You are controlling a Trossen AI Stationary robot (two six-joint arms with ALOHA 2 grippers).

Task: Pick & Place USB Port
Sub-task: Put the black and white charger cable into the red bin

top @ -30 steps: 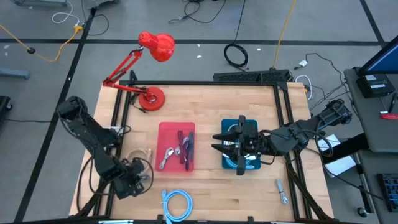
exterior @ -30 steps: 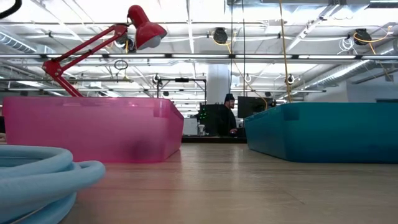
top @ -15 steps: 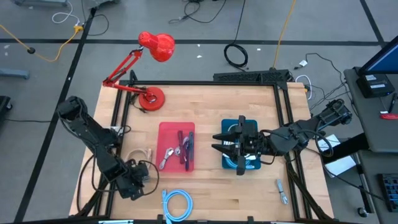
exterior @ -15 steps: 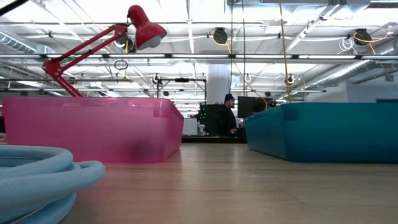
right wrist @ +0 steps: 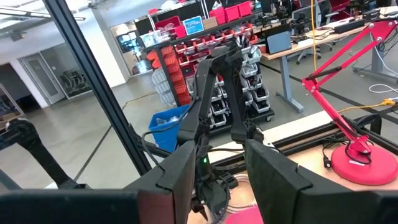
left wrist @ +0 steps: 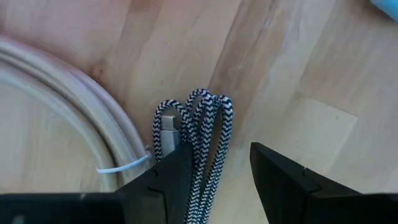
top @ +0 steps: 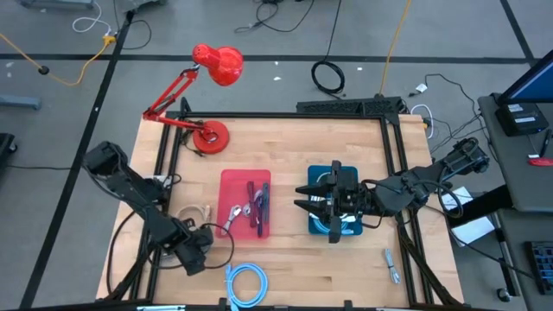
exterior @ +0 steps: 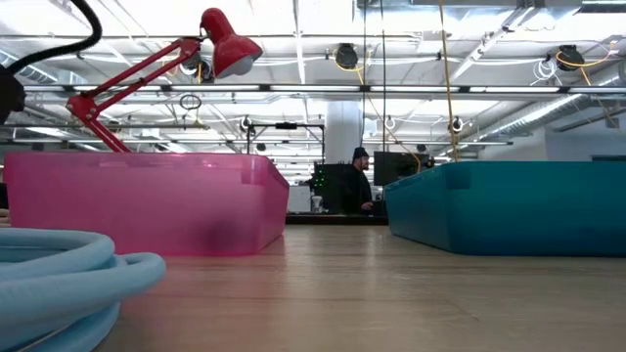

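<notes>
braided cable (left wrist: 208,143) — left wrist view only

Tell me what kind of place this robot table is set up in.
Probably a robotics lab or workshop in an open industrial hall: shelving with red parts bins, other workbenches, cables across the floor, and a person at a workstation behind the table.
</notes>
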